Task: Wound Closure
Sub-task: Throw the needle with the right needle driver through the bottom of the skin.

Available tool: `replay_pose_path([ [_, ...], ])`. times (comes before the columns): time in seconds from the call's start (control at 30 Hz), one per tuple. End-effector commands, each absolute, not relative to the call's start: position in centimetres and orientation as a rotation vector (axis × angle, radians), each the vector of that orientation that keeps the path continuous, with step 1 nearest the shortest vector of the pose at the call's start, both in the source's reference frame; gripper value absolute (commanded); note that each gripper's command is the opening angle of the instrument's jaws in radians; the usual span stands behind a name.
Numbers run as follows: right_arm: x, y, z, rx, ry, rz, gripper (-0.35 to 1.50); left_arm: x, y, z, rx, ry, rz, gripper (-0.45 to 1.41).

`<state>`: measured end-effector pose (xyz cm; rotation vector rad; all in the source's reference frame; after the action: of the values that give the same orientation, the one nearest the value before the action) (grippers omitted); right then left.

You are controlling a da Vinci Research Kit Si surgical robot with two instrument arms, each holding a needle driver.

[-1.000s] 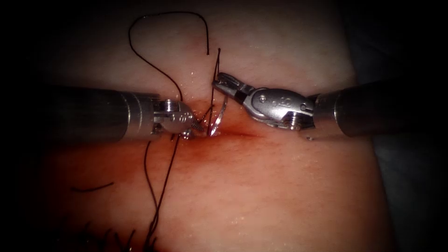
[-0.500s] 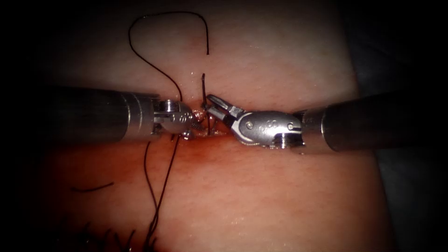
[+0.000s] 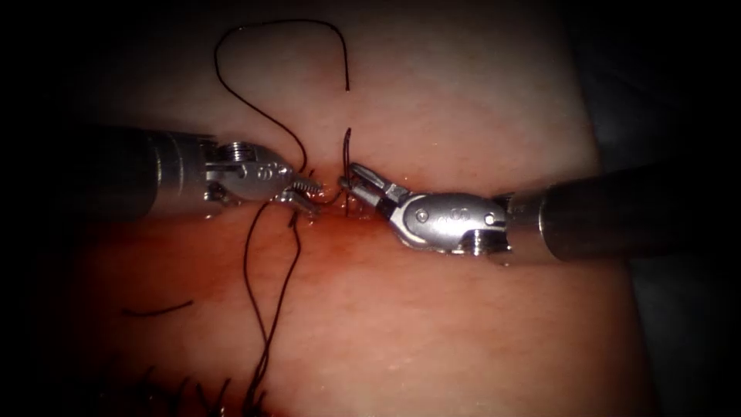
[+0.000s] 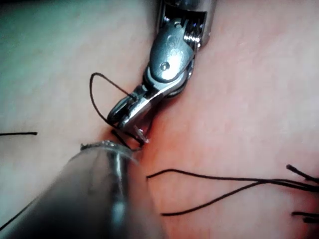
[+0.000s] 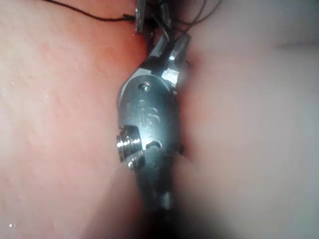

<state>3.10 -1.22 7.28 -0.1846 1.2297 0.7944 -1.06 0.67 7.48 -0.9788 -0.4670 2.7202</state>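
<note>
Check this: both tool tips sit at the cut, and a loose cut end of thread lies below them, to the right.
Wrong side: the cut end of thread lies below them to the left, per the endoscope view. The left tool is open, holding nothing; the right tool has a hold I cannot make out.

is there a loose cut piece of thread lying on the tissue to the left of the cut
Yes, a short cut piece of thread lies loose on the tissue, left of and below the left tool.
</note>
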Motion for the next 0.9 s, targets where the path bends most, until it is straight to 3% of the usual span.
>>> replay_pose_path([
  [0.03, 3.17, -1.26, 7.34, -0.181, 1.229, 0.794, -0.35, -1.11, 0.66, 7.54, -0.98, -0.466, 2.715, 0.14],
  [0.53, 3.07, -1.04, 7.43, -0.086, 1.232, 0.931, -0.35, -1.26, -0.1, 7.13, -1.078, -0.388, 2.695, -0.05],
  [0.9, 3.08, -0.96, 7.44, 0.005, 1.236, 0.996, -0.35, -1.25, -0.27, 7.32, -1.078, -0.386, 2.719, -0.06],
])
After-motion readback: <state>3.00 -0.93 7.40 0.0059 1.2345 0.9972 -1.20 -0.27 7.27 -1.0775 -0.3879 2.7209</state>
